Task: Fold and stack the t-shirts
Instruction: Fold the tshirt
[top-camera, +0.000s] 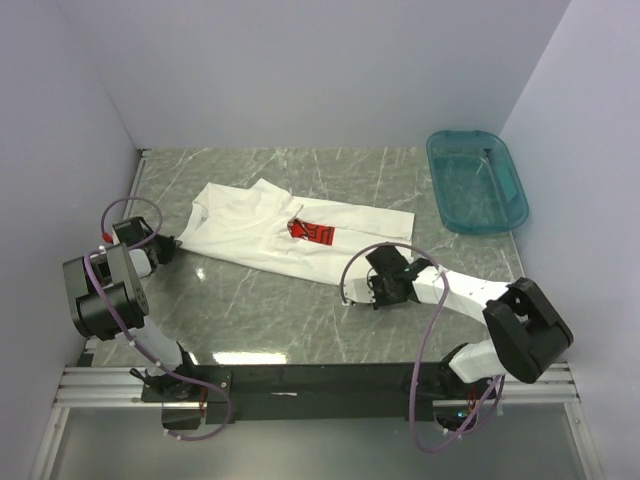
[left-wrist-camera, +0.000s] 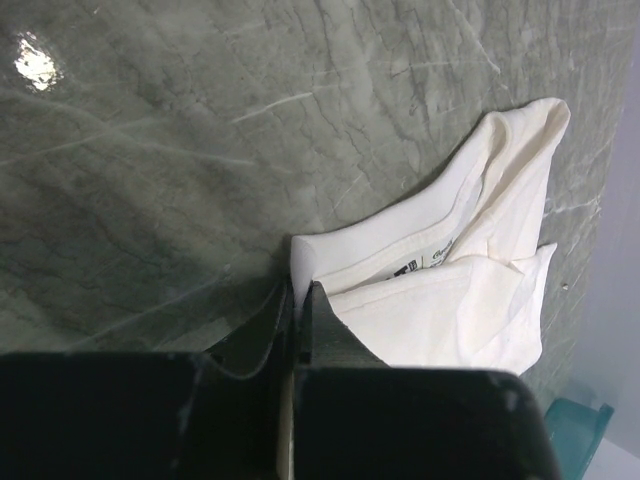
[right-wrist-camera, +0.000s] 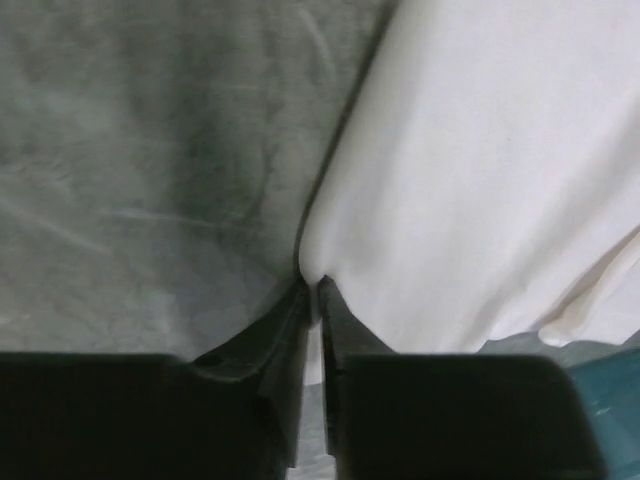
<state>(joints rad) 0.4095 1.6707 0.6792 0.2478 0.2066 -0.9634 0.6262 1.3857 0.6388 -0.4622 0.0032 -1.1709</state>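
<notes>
Grey marble table (top-camera: 240, 310) carries the t-shirt (top-camera: 250, 225) at its middle, our left gripper (top-camera: 174, 243) clamped on its left edge, our right gripper (top-camera: 351, 291) still closing on its near right corner, so we should lift both ends evenly, keeping the cloth taut.

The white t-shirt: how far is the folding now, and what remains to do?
Done: the t-shirt lies on the table, seemingly folded over once, its red print only partly showing. In hand: the left gripper pinches an edge of it; the right gripper is still closing on another. Left: the further folds and the stacking; no folded pile is visible.
</notes>
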